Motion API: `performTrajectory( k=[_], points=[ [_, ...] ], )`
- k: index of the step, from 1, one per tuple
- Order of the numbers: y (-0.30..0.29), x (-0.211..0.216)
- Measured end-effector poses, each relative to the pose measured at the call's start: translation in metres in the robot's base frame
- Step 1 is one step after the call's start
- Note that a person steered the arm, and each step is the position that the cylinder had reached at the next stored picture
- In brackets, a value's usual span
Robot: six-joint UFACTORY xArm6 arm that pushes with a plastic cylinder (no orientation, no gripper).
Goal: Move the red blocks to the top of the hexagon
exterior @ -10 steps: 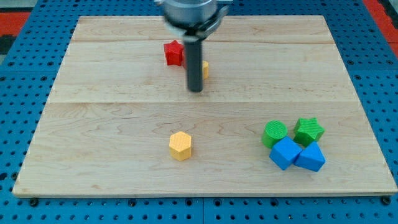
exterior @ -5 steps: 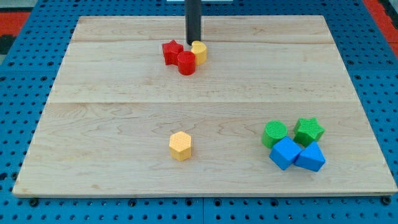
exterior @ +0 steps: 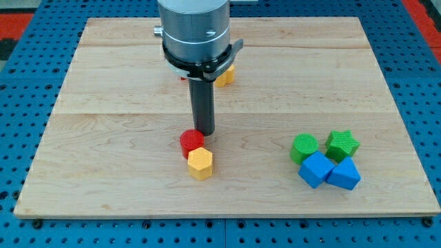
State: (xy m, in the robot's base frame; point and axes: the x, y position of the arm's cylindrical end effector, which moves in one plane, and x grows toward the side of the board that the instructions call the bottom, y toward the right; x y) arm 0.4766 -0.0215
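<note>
Rod only, no fingers: my tip [exterior: 204, 131] touching red cylinder [exterior: 191, 141] from behind, just atop yellow hexagon [exterior: 200, 163] near board's [exterior: 103, 138] bottom edge; other red block barely visible behind arm.

Tip [exterior: 203, 131] just above-right of the red cylinder [exterior: 191, 141], itself touching the top of the yellow hexagon [exterior: 200, 163] near the counter's [exterior: 103, 172] bottom centre; another yellow block [exterior: 225, 74] half-hidden behind the arm toward the top; green cylinder [exterior: 304, 148], green star [exterior: 342, 145], blue cube [exterior: 316, 169], blue block [exterior: 344, 174] clustered bottom right.
</note>
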Motion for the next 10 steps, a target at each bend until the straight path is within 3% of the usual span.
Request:
performTrajectory(
  k=[2, 5, 6, 7, 8, 9, 10],
  points=[
    [0.044, -0.116],
    [0.010, -0.150],
    [-0.044, -0.151],
    [-0.057, -0.179],
    [-0.080, -0.190],
    [-0.119, -0.175],
    [-0.118, -0.124]
  ],
)
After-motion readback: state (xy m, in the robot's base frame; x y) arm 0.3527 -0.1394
